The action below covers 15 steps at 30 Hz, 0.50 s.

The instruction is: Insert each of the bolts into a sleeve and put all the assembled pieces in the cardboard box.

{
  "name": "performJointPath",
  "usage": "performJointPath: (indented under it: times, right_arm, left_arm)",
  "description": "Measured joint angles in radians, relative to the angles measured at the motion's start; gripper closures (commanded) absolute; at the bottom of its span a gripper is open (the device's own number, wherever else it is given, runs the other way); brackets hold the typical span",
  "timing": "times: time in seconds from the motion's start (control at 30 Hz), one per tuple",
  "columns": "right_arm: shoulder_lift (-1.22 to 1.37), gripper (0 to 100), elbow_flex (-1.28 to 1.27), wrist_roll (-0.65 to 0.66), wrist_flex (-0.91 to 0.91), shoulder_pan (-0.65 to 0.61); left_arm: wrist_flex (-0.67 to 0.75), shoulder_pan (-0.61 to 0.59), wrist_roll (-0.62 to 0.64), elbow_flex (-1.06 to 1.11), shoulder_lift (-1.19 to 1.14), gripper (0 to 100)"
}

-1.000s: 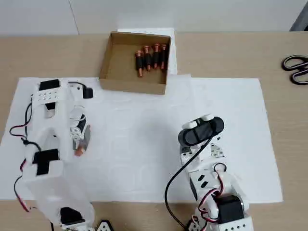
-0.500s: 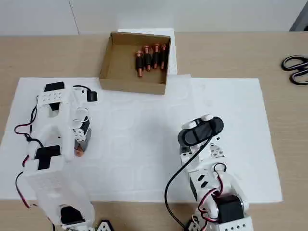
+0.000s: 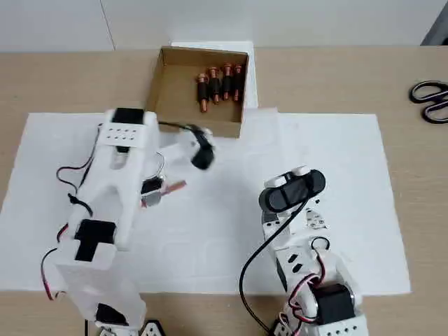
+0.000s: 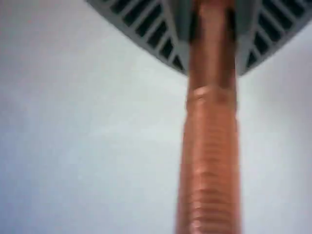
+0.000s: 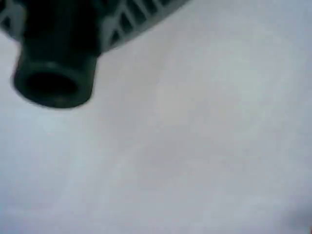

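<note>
My left gripper (image 3: 154, 194) is over the white sheet left of centre, shut on a copper bolt (image 3: 173, 187) whose threaded shank points right toward the other arm. In the left wrist view the bolt (image 4: 212, 146) runs out from between the grey fingers (image 4: 146, 29). My right gripper (image 5: 63, 24) is shut on a black sleeve (image 5: 53, 73), whose open bore faces the camera. In the high view the right arm (image 3: 290, 189) stands right of centre, and its wrist hides the sleeve. The cardboard box (image 3: 164, 98) at the back holds several assembled pieces (image 3: 220, 84).
A white paper sheet (image 3: 350, 175) covers the work area between the arms. Black scissors (image 3: 430, 98) lie on the wooden table at the far right. The box's front wall (image 3: 192, 124) is just behind the left arm's wrist.
The left arm has swung right and toward the box with the bolt, which pointed down at the sheet before and now points right. The right arm has not moved.
</note>
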<state>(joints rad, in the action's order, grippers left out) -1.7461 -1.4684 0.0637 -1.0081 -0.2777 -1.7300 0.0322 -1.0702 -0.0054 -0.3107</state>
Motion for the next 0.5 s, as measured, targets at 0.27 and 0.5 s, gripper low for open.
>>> performJointPath:
  times: [0.27, 0.5]
  right_arm:
    - [0.0, 99.4, 0.0, 0.0, 0.0, 0.034]
    - [0.0, 99.4, 0.0, 0.0, 0.0, 0.034]
  left_arm:
    - [0.135, -0.015, -0.261, -0.026, 0.0, 99]
    - [0.253, -0.034, -0.269, -0.032, -0.038, 99]
